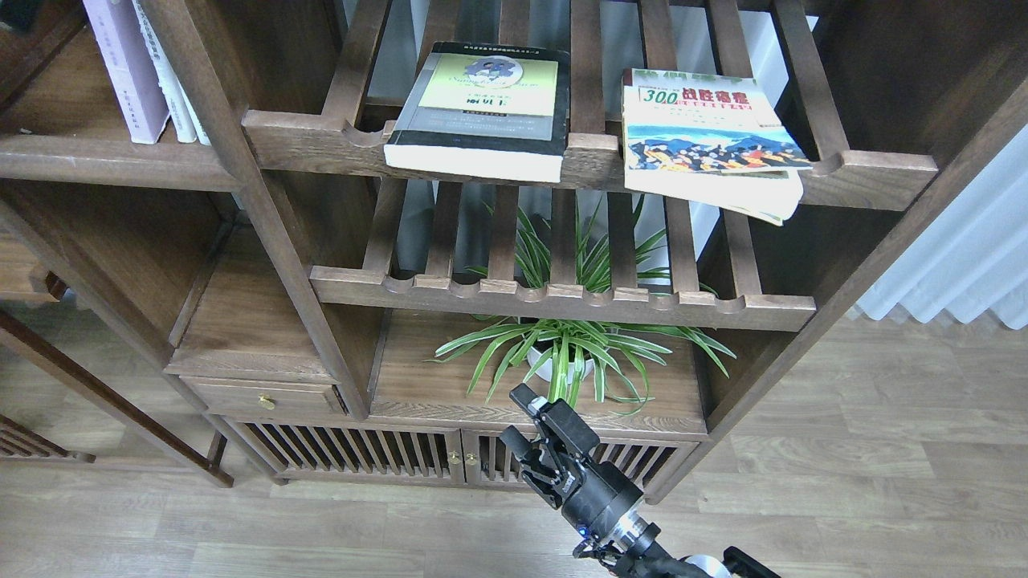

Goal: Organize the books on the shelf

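Observation:
The pale lavender book point(124, 68) stands upright on the flat dark-brown shelf point(104, 156) at the top left, against two white books point(173, 88). The thick black-edged book with the yellow-green cover point(482, 108) lies flat on the upper slatted rack point(321, 136). The colourful "300" book point(707, 136) lies flat to its right and overhangs the front rail. My right gripper point(518, 419) is low at the bottom centre, open and empty, far below the books. My left gripper is mostly out of view.
A spider plant in a white pot point(562, 353) stands on the lower board under the second slatted rack point(562, 301). A small drawer point(265, 397) and slatted cabinet doors point(361, 457) are below. White curtain point(956, 265) hangs at the right.

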`<action>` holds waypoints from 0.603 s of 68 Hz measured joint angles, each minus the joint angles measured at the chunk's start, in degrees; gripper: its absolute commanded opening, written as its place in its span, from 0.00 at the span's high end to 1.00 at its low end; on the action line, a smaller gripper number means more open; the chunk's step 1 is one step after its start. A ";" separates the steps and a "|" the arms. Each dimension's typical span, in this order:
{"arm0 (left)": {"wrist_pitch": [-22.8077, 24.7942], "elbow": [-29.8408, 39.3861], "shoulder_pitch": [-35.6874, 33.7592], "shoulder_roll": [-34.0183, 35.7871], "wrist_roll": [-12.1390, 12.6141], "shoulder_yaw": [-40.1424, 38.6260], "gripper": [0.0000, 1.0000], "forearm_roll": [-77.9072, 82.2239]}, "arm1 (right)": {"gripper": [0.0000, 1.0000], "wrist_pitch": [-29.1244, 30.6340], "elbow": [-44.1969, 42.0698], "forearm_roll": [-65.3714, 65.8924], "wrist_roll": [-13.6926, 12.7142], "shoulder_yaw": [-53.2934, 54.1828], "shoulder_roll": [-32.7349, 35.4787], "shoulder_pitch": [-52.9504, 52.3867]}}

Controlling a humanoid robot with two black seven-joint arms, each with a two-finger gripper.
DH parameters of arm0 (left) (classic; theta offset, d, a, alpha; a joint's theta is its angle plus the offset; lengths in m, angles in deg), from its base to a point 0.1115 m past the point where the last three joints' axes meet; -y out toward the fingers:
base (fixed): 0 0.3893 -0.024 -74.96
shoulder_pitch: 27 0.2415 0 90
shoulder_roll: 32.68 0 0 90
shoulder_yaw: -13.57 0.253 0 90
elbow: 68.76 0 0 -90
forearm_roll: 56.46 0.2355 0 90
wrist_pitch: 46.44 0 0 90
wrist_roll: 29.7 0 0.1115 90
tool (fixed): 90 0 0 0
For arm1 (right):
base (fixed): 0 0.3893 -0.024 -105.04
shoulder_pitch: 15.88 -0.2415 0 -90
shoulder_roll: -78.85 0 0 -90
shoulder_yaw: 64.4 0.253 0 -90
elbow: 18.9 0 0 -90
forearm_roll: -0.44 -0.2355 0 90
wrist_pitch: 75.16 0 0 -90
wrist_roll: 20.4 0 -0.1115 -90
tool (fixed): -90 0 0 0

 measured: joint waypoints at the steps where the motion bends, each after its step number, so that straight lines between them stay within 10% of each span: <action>1: -0.02 0.59 1.01 0.01 0.00 -0.73 0.26 -0.02 | 0.00 0.00 0.01 -0.01 0.05 -0.04 0.00 0.00; 41: 7.21 16.57 33.03 -12.31 -0.16 -21.10 0.15 -0.21 | 0.00 0.00 3.74 0.17 0.19 0.39 0.00 0.44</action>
